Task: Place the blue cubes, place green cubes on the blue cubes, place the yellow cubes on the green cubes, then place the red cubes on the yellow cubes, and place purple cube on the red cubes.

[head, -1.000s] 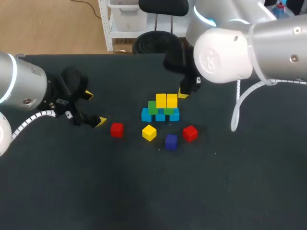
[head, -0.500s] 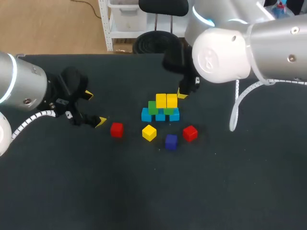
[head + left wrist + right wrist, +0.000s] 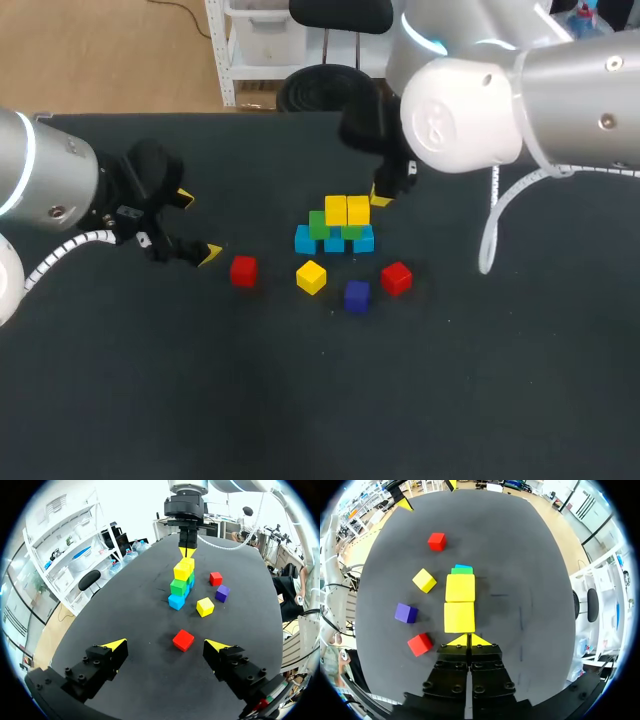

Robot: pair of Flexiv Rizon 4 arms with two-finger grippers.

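Note:
The stack at mid-table has blue cubes (image 3: 305, 240) at the base, green cubes (image 3: 319, 224) on them and two yellow cubes (image 3: 347, 210) on top. My right gripper (image 3: 382, 198) is shut and empty, just to the right of the stack; in its wrist view the gripper (image 3: 469, 639) hovers at the near yellow cube (image 3: 459, 617). My left gripper (image 3: 197, 226) is open and empty, with a red cube (image 3: 183, 640) lying just ahead of its fingers (image 3: 115, 644). In front of the stack lie a loose yellow cube (image 3: 311, 276), a second red cube (image 3: 396, 278) and a purple cube (image 3: 357, 295).
The black table (image 3: 320, 400) carries only the cubes. Wide bare room lies in front of the cubes and to the right of them.

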